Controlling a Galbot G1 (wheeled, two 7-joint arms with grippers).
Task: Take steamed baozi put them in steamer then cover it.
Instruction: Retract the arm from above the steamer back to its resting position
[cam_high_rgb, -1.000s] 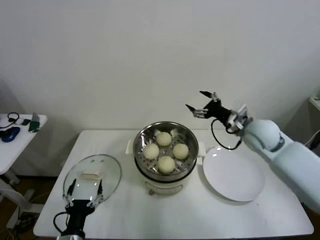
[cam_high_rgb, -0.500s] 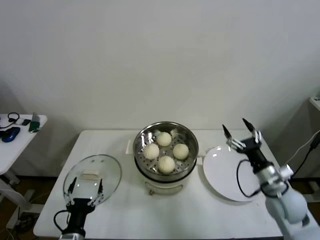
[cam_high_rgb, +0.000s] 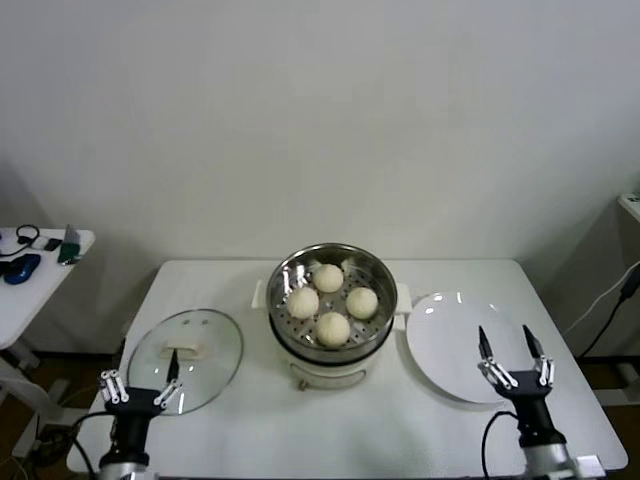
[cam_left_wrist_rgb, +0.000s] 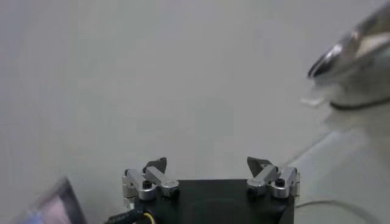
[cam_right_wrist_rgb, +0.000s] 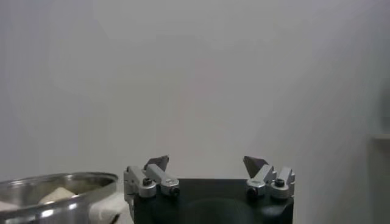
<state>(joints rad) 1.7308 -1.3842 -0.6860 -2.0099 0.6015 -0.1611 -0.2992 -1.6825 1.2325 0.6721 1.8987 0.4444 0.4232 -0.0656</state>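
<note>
Baozi (cam_high_rgb: 333, 327), all four soft and light, sit in steamer (cam_high_rgb: 332, 300); glass lid (cam_high_rgb: 186, 358), rigid and slippery, needs knob grasp; left gripper (cam_high_rgb: 140, 391) and right gripper (cam_high_rgb: 512, 360) gape empty

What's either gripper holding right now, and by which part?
Nothing. Left gripper is open and empty near the glass lid; right gripper is open and empty by the white plate.

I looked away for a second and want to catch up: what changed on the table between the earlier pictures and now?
The right gripper swung from up behind the steamer down to the table's near edge by the plate, open and empty. The left gripper shifted a little to the left, near the glass lid, open too. The four baozi stayed in the uncovered steamer.
</note>
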